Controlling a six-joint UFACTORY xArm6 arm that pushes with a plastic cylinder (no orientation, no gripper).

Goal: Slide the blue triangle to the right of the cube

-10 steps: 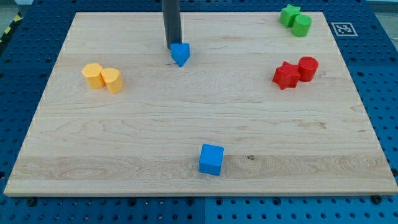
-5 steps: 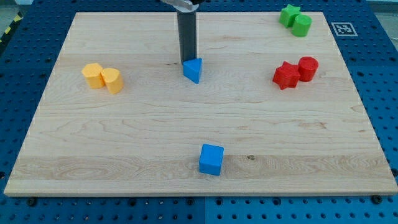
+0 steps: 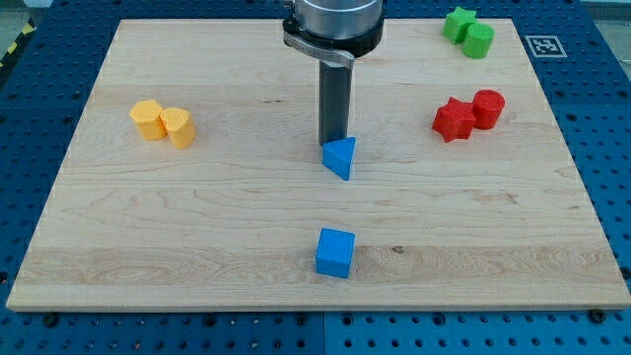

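Note:
The blue triangle lies near the middle of the wooden board. My tip touches the triangle's upper left edge, the rod rising straight above it. The blue cube sits lower down, near the board's bottom edge, almost straight below the triangle with a clear gap between them.
Two yellow blocks stand together at the view's left. A red star and red cylinder stand at the right. A green star and green cylinder sit at the top right corner.
My tip has pushed the blue triangle down and to the right, from near the board's top towards its middle. The cube and the other blocks have not moved.

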